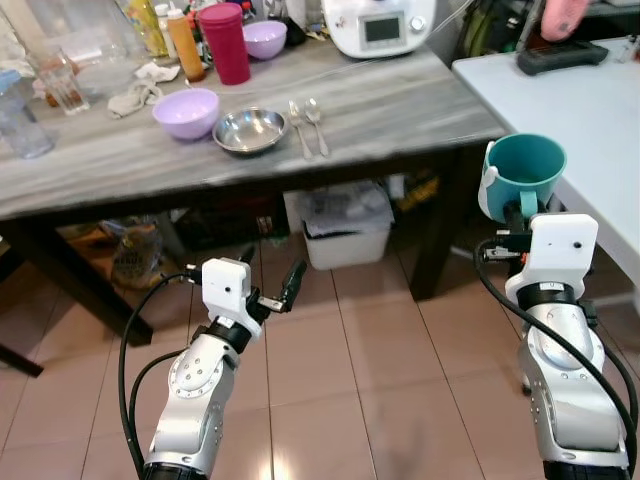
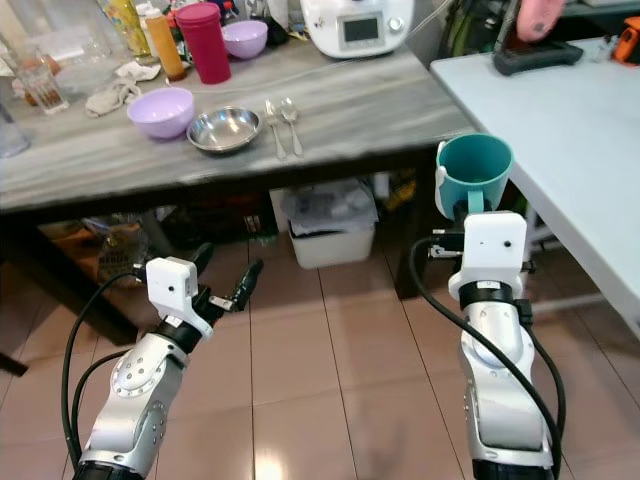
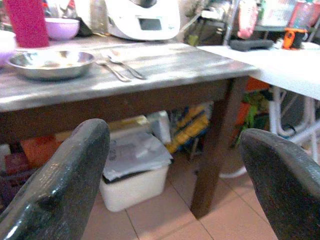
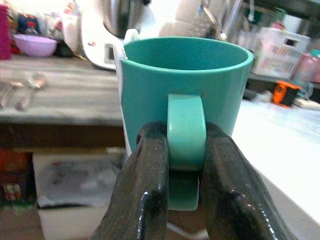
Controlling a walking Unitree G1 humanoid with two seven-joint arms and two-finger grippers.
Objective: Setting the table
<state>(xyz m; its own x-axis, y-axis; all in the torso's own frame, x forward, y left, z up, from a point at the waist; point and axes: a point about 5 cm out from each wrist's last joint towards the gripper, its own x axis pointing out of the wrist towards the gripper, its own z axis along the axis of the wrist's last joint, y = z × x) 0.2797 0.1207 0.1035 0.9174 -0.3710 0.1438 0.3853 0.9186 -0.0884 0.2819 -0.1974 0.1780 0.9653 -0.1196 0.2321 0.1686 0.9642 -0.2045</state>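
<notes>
My right gripper (image 4: 182,185) is shut on the handle of a teal mug (image 1: 525,170), held upright in the air beside the wooden table's (image 1: 400,110) right end. On the table lie a steel bowl (image 1: 250,129), a fork and a spoon (image 1: 315,120) side by side, and a lilac bowl (image 1: 186,111). My left gripper (image 1: 272,277) is open and empty, just above table height in front of the table. Its fingers (image 3: 60,185) frame the table's edge in the left wrist view.
At the table's back stand a crimson tumbler (image 1: 226,42), a second lilac bowl (image 1: 265,38), bottles (image 1: 185,42), glasses (image 1: 62,82), a cloth (image 1: 135,95) and a white kitchen machine (image 1: 378,24). A white table (image 1: 580,110) is on the right. A white bin (image 1: 345,232) sits underneath.
</notes>
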